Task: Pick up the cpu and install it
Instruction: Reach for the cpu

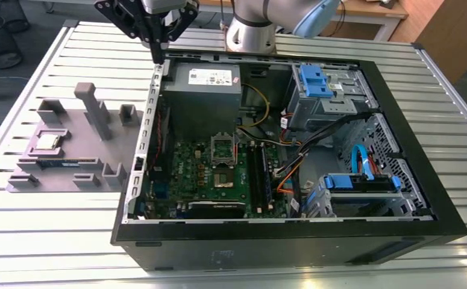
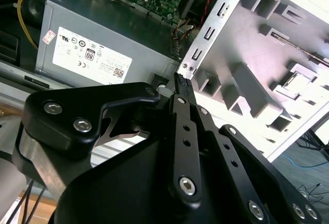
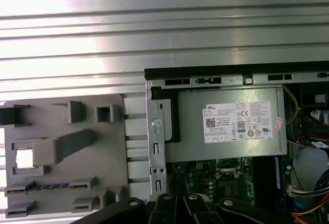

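Observation:
The cpu (image 1: 48, 141) is a small silvery square chip lying flat in a recess of the grey fixture (image 1: 96, 147), on the exterior view's left of the open computer case (image 1: 297, 241). The first wrist view shows the cpu (image 3: 24, 159) in the same recess. My gripper (image 1: 159, 58) hangs shut and holds nothing, above the case's far corner beside the power supply, well away from the cpu. Its black fingers (image 2: 181, 88) meet at the tips in the second wrist view. The metal-framed socket (image 1: 223, 147) sits on the green board (image 1: 193, 180) inside the case.
A grey power supply (image 1: 205, 81) fills the case's far corner under the gripper. Blue drive brackets (image 1: 317, 81) and loose cables (image 1: 297, 156) lie on the exterior view's right. On the fixture stand tall posts (image 1: 88, 105) and a dark memory stick (image 1: 60, 162). The table (image 1: 24, 229) is slatted metal.

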You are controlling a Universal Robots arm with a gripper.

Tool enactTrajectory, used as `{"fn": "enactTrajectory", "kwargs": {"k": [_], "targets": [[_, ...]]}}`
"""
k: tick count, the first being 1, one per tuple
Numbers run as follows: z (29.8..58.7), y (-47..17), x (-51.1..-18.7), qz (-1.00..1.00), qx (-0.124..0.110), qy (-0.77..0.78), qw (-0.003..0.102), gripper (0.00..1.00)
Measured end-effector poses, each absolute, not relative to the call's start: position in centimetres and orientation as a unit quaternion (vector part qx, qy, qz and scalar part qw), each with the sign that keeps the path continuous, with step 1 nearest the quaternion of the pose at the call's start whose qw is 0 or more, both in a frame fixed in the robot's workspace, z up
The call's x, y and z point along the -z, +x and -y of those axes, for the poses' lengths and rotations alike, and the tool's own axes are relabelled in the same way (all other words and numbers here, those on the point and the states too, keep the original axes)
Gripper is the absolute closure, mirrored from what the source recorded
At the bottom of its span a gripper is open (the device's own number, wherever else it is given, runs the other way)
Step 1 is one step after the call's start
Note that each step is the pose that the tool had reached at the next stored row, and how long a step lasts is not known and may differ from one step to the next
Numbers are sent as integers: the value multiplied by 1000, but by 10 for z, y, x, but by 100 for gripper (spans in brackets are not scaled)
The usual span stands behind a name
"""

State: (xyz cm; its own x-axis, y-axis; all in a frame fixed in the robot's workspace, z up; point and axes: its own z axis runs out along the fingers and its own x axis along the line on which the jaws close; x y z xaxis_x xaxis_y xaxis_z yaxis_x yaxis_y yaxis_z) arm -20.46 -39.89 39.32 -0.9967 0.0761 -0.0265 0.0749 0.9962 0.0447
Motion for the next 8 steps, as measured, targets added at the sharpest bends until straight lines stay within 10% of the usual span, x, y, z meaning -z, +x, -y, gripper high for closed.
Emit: {"fn": "enactTrajectory", "kwargs": {"k": [8], "targets": [[399,-207,-393,-999,-22,38,14,89]]}}
